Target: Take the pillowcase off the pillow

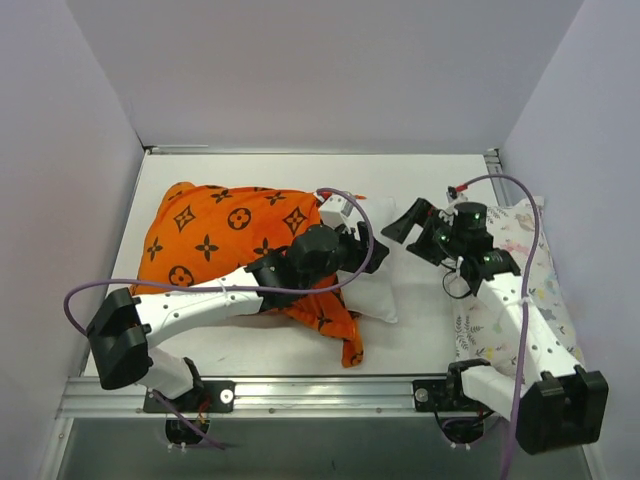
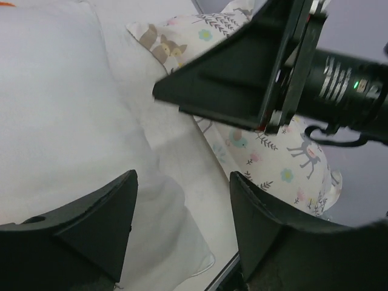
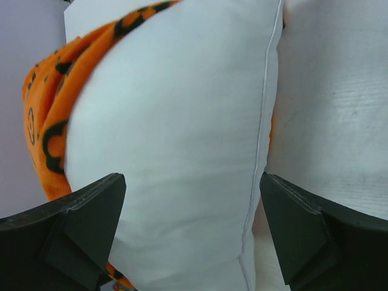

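Note:
The bright orange pillowcase (image 1: 215, 245) with black motifs lies bunched over the left part of the white pillow (image 1: 375, 285), whose bare right end sticks out onto the table. My left gripper (image 1: 368, 248) hovers over that bare end. In the left wrist view it (image 2: 182, 182) stands open, with the pillow (image 2: 60, 121) beneath and nothing between the fingers. My right gripper (image 1: 412, 238) sits just right of the pillow's end, facing it. In the right wrist view it (image 3: 193, 182) is wide open with the pillow (image 3: 182, 121) ahead and the pillowcase (image 3: 48, 121) behind it.
A smaller pastel animal-print pillow (image 1: 520, 285) lies along the right edge under the right arm; the left wrist view shows it (image 2: 273, 151) too. White walls close in the table on three sides. The left arm stretches across the pillowcase's front.

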Controlling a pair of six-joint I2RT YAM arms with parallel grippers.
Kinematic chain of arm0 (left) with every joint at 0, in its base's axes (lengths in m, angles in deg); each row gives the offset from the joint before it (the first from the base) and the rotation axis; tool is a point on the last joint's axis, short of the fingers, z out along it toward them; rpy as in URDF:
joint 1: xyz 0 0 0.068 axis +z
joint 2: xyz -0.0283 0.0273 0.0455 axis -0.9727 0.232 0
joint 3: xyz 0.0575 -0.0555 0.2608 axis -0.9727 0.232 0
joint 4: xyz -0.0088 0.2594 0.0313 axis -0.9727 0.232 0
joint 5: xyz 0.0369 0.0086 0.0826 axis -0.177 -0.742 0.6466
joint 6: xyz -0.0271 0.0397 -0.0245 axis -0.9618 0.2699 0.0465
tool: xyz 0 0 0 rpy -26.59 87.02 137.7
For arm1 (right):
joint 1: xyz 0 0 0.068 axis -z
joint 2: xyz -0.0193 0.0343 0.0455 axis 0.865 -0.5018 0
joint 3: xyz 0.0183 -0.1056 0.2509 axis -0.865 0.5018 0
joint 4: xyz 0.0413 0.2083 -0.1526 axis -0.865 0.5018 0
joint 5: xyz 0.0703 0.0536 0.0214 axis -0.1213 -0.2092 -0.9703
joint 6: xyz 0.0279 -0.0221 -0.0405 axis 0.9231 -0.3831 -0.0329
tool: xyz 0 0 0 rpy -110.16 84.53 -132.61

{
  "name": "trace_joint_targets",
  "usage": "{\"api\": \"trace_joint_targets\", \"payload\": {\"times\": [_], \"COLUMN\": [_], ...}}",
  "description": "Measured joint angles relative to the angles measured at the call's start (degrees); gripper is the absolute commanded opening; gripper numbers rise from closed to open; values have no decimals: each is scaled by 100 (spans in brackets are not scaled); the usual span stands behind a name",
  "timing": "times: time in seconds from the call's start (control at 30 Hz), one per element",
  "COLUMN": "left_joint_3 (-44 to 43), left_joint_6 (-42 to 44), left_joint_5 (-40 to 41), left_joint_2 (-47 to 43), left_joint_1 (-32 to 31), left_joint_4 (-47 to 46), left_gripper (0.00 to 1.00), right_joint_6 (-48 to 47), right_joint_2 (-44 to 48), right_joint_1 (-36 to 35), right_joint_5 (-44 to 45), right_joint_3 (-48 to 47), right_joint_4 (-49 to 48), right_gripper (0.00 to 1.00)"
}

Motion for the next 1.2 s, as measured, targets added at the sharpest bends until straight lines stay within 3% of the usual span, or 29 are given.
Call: {"api": "trace_joint_targets", "payload": {"times": [0.13,0.33,0.5,0.63,0.87,1.2], "left_joint_3": [-376,-1145,-1217,-826,-597,-597], "left_joint_6": [37,260,474,542,542,487], "left_joint_5": [205,1329,1478,1318,1204,1062], "left_joint_2": [-144,-413,-345,22,437,452], "left_joint_1": [-15,-7,588,1012,1019,1091], "left_joint_4": [439,1932,2553,2614,2479,2413], "left_gripper": [72,81,81,81,77,74], "right_joint_6": [-136,-195,-249,-433,-1014,-1311], "right_joint_2": [667,848,758,715,905,2146], "right_joint_1": [-407,-920,-1248,-1491,-1797,-1921], "right_joint_5": [7,4,-11,-2,59,219], "right_joint_3": [603,1119,1342,1513,1823,2433], "right_joint_4": [0,-463,-1045,-1421,-1495,-966], "right_gripper": [100,100,100,100,100,100]}}
